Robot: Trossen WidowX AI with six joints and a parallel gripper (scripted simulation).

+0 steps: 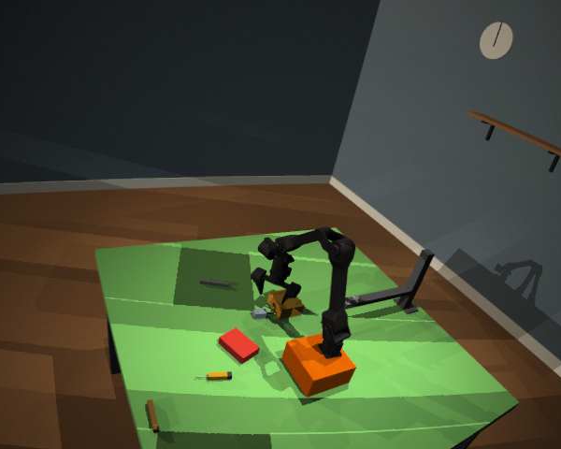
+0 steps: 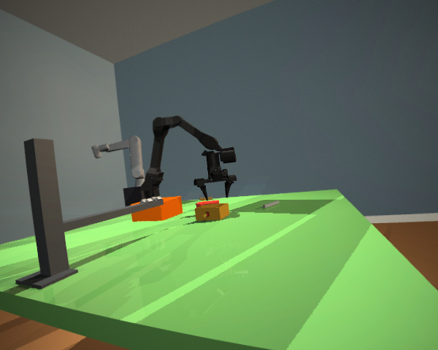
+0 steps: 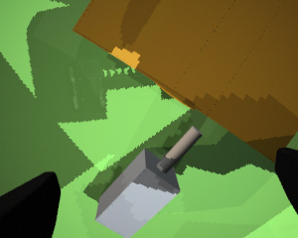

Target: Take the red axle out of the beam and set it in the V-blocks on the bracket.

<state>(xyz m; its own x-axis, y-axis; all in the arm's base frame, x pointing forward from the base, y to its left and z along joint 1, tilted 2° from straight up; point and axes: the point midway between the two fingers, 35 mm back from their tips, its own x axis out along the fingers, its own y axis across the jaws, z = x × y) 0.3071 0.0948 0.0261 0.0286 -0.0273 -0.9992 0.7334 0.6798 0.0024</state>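
Observation:
The ochre beam (image 1: 290, 310) (image 2: 220, 212) (image 3: 219, 50) sits on the table. A little of the red axle (image 2: 207, 214) shows inside the beam's hole in the exterior view. A grey block with a thin pin (image 1: 259, 313) (image 3: 139, 203) lies beside the beam's other side, its pin pointing toward the beam, tip short of it in the wrist view. My gripper (image 1: 273, 296) (image 2: 217, 197) (image 3: 171, 174) is wide open and empty, pointing down above the grey block and the beam's near side. The dark bracket (image 1: 384, 295) (image 2: 47, 211) carries pale V-blocks (image 1: 352, 301) (image 2: 151, 199) on its arm's end; they look empty.
The orange base (image 1: 319, 371) (image 2: 151, 211) is under my arm. A red block (image 1: 238, 344) (image 2: 208, 203), a screwdriver (image 1: 219, 375) and a brown strip (image 1: 152, 415) lie on the table. A grey rod (image 1: 214, 282) (image 2: 271, 204) lies beyond the gripper.

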